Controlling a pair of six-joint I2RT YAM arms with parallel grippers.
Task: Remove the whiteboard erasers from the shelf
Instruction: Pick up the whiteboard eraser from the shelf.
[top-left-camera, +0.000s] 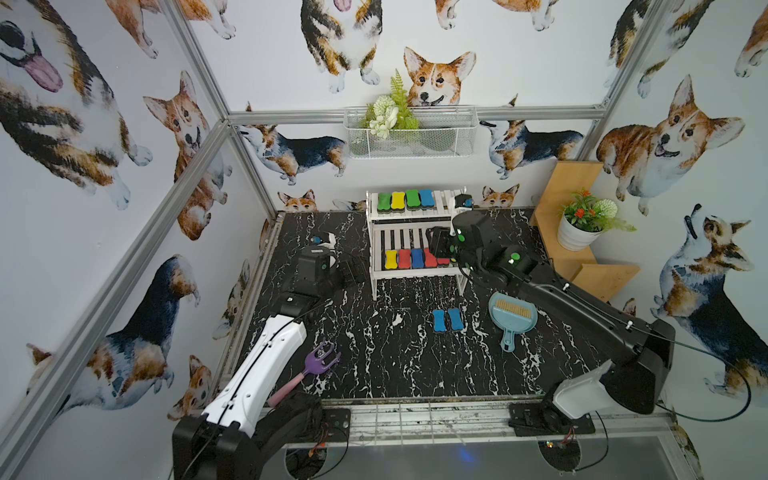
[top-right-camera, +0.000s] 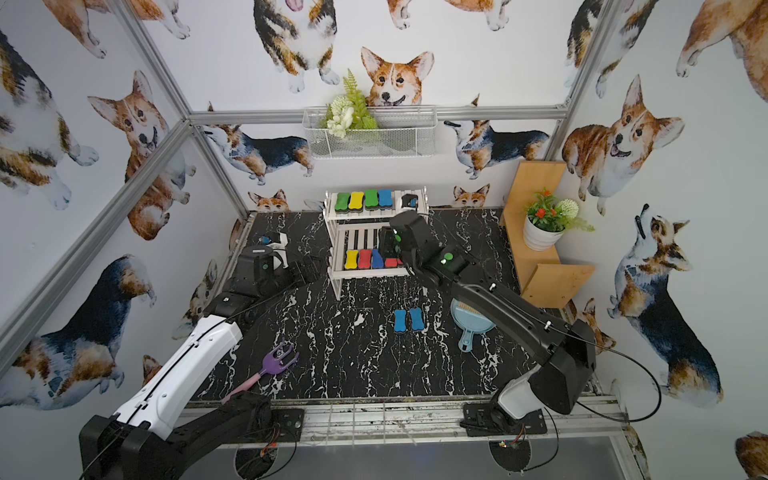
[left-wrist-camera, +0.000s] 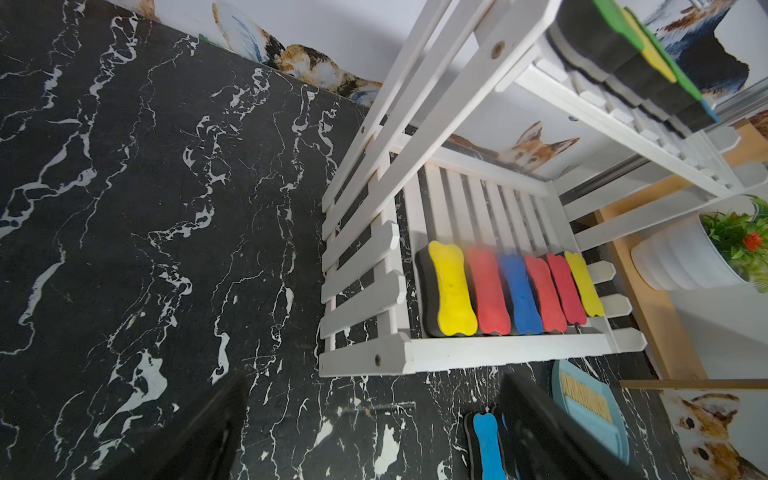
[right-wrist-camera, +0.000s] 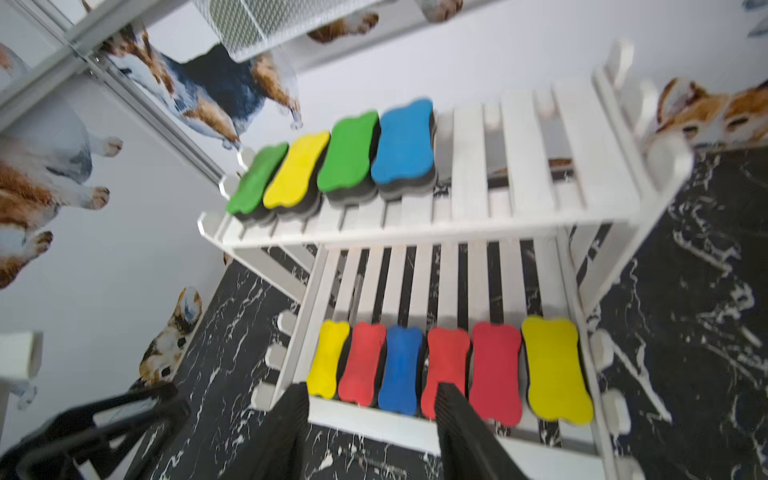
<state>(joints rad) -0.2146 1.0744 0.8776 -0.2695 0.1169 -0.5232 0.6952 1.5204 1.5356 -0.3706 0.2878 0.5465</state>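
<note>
1. Black marbled tabletop (top-left-camera: 374, 353), corgi-print walls on three sides; at the back, near the wall, the white two-tier shelf (top-left-camera: 442, 199).
2. On its upper tier, four whiteboard erasers (right-wrist-camera: 347, 153) side by side towards the left end: green (right-wrist-camera: 257, 178), yellow (right-wrist-camera: 297, 168), green again, blue (right-wrist-camera: 403, 143).
3. On the lower tier, along the front rail, six more (packed edge to edge): yellow (right-wrist-camera: 328, 359), red (right-wrist-camera: 361, 361), blue (right-wrist-camera: 401, 370), red (right-wrist-camera: 449, 353), red (right-wrist-camera: 496, 370), yellow (right-wrist-camera: 555, 370).
4. Off the shelf, on the tabletop in front of it: two blue erasers (top-left-camera: 439, 321) side by side, near a light-blue dustpan (top-left-camera: 513, 318).
5. Right claw (right-wrist-camera: 372, 390): fingers spread, pinching nothing, raised in the air in front of the shelf, well clear of the lower tier's front edge.
6. Left claw (left-wrist-camera: 374, 386): spread wide, empty, low over the tabletop just beside the shelf's left side.
</note>
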